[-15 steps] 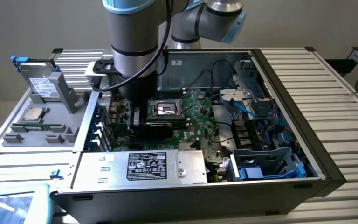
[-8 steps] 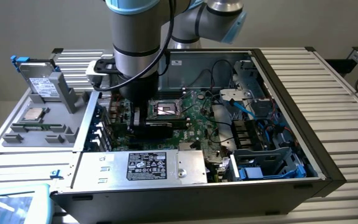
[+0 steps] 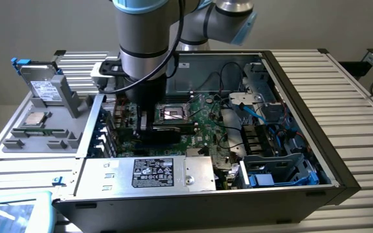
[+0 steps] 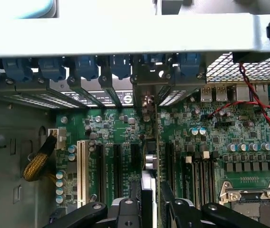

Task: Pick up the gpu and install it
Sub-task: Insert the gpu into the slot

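Install step in hand, we judge. White slot (image 4: 81, 171) bare. Claw (image 4: 149, 210) clamped on gpu (image 4: 148, 164), card edge-on over motherboard (image 4: 192, 142). Whether seated, we cannot tell. Seating calls for straight, square press.

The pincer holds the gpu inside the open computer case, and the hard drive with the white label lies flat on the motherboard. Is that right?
Not quite. In the exterior view the hard drive stands in the gray holder outside the case, on the exterior view's left. The pincer does hold the gpu inside the case, over the motherboard.
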